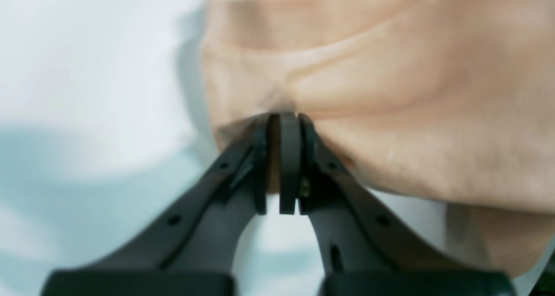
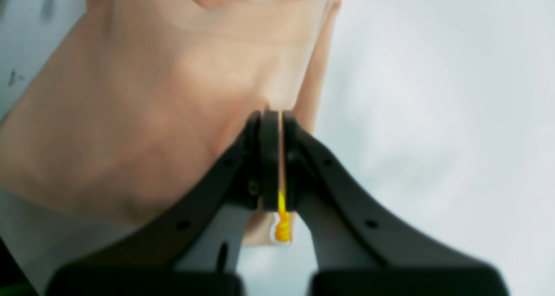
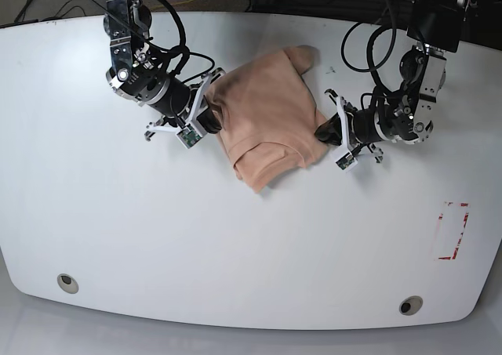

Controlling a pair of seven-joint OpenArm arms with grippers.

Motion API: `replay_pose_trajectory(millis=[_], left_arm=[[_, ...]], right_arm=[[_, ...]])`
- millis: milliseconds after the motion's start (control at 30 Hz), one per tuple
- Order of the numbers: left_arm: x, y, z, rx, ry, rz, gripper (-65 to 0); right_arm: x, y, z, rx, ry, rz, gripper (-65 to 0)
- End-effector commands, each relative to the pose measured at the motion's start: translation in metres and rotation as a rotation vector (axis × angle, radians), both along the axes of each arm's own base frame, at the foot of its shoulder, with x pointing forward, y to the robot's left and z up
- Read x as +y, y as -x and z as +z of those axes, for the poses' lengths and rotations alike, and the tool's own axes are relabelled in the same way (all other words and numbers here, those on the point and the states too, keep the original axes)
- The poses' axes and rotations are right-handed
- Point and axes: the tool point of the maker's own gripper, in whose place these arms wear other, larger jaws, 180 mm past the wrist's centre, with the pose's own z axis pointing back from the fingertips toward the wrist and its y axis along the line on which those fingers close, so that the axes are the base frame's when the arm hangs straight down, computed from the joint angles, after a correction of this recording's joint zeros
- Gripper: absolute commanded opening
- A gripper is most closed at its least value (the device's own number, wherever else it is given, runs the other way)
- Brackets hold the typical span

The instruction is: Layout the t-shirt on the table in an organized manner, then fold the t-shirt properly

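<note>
On the upper middle of the white desk we have the t-shirt bunched in a rumpled heap, stretched between our two arms. Our left claw is clamped shut on a fold of peach cloth at the heap's edge, and our right claw is likewise shut on the fabric, with a sliver of the yellow print poking out below its tips. The risk we see is that each claw may have pinched more than one layer: pulling apart would then drag the shirt as a twisted lump, not open it flat. The pinches also look shallow, close to the cloth's edge, so a brisk tug could slip the fabric free on one side and leave it slumped toward the other arm. Uneven pulling could slide the whole garment toward the far edge of the desk. Both arms reach in from the far side, forearms angled inward toward each other, claws raised well above the desk surface and pointing at opposite flanks of the heap.
</note>
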Motion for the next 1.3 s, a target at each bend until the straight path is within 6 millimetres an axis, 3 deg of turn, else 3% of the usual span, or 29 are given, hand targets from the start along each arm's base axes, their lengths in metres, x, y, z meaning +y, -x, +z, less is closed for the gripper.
replay_pose_trajectory(millis=[0, 133, 333, 600, 800, 1000, 1267], left_arm=[[-0.018, -0.014, 0.043, -0.129, 0.063, -0.043, -62.5], [-0.035, -0.003, 0.065, -0.191, 0.089, -0.091, -62.5], [-0.063, 0.024, 0.082, -0.225, 0.156, -0.138, -62.5], [-0.082, 0.065, 0.065, -0.132, 0.219, -0.132, -62.5], [-0.089, 0.09, 0.051, -0.06, 0.248, -0.117, -62.5], [-0.096, 0.103, 0.045, -0.023, 0.264, -0.118, -62.5], [-0.089, 0.104, 0.024, 0.031, 0.236, -0.097, -62.5]], right_arm=[[0.002, -0.012, 0.029, -0.083, -0.002, 0.015, -63.6], [0.004, -0.025, 0.043, -0.128, -0.003, 0.017, -63.6], [0.009, -0.048, 0.052, -0.159, -0.021, 0.011, -63.6], [0.01, -0.082, 0.044, -0.129, -0.046, -0.011, -63.6], [0.028, -0.096, 0.034, -0.096, -0.072, 0.01, -63.6], [0.044, -0.095, 0.011, -0.066, -0.128, 0.036, -63.6], [0.043, -0.08, -0.017, -0.007, -0.154, 0.021, -63.6]])
